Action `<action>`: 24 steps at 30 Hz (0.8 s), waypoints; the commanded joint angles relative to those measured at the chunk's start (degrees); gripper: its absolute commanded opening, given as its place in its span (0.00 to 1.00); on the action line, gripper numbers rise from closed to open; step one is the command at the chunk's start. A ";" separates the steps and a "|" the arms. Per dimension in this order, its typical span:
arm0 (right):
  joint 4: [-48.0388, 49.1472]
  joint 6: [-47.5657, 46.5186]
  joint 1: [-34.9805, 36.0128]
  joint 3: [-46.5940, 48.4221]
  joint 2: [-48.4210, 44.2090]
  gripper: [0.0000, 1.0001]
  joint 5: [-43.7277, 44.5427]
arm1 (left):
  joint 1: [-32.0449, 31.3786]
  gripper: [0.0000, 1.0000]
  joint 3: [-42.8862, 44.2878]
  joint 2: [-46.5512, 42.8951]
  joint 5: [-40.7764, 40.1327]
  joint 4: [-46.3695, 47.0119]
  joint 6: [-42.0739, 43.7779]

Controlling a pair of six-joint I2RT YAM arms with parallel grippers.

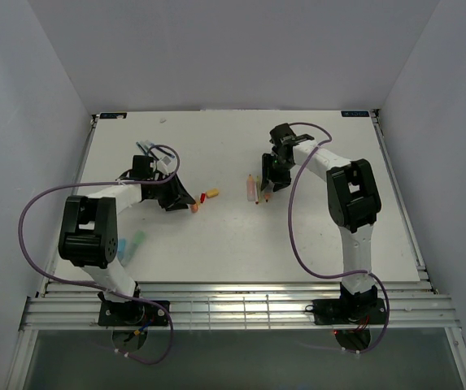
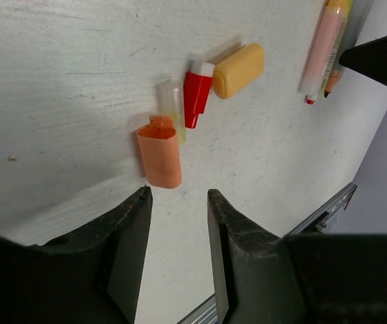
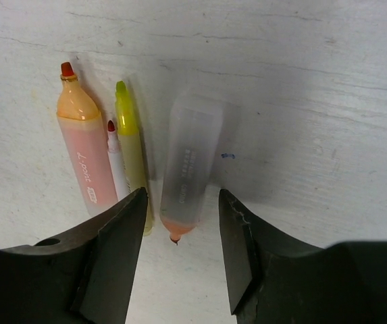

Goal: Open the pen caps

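Note:
Loose pen caps lie together in the left wrist view: an orange cap point(image 2: 159, 156), a clear cap point(image 2: 169, 102), a red cap point(image 2: 197, 98) and a yellow cap point(image 2: 239, 69). My left gripper point(image 2: 178, 196) is open and empty, its tips just short of the orange cap. In the right wrist view uncapped pens lie side by side: an orange highlighter point(image 3: 84, 148), a thin red-tipped pen point(image 3: 117, 165), a yellow pen point(image 3: 132, 145) and a frosted clear pen point(image 3: 190, 158) with an orange tip. My right gripper point(image 3: 182, 196) is open, its jaws either side of the frosted pen's tip end.
From above, the caps point(image 1: 204, 197) lie beside the left gripper point(image 1: 185, 201) and the pens point(image 1: 251, 188) beside the right gripper point(image 1: 270, 188). Teal pens point(image 1: 136, 241) lie by the left arm's elbow. More pens point(image 1: 146, 147) lie at the far left.

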 commanded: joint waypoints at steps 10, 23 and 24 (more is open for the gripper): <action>-16.88 -3.54 3.75 2.76 -11.61 0.56 4.98 | 0.16 0.49 1.85 -7.49 -6.52 -4.82 -4.13; -11.00 -4.78 5.69 -20.97 -32.44 0.67 0.59 | 1.64 0.54 20.89 -7.87 -22.69 -19.29 -11.09; -11.00 -4.86 5.95 -21.41 -32.80 0.69 0.07 | 2.18 0.54 24.06 -6.19 -23.75 -20.63 -10.21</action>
